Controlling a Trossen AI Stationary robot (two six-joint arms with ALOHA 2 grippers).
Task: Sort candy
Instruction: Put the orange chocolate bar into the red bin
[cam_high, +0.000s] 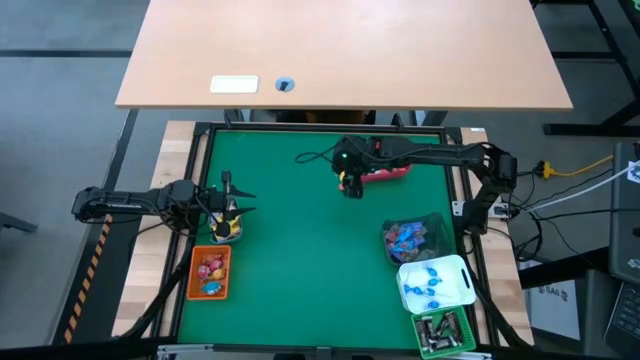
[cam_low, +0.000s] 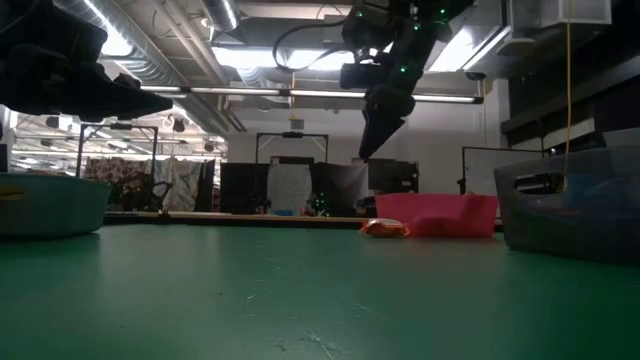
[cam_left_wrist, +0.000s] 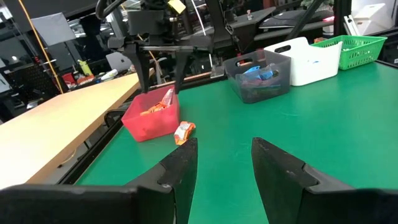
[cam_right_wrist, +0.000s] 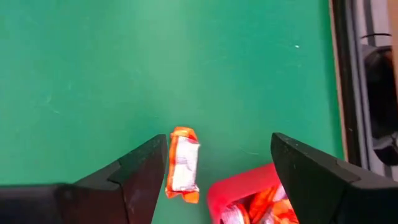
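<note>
One orange-red wrapped candy (cam_right_wrist: 183, 165) lies flat on the green mat just beside the red bin (cam_right_wrist: 249, 196), which holds more orange candy. The same candy (cam_left_wrist: 184, 132) also shows in the left wrist view, and low on the mat (cam_low: 385, 228) in the low view. My right gripper (cam_right_wrist: 219, 144) is open and hovers above this candy, raised off the mat (cam_low: 380, 125). My left gripper (cam_left_wrist: 224, 146) is open and empty. It hangs at the table's left over a small pale bin of yellow candy (cam_high: 228, 230).
An orange bin (cam_high: 210, 272) with pink and blue candy sits near the left front. On the right stand a clear bin (cam_high: 410, 240) with blue candy, a white bin (cam_high: 435, 285) and a green bin (cam_high: 445, 332). The mat's middle is bare.
</note>
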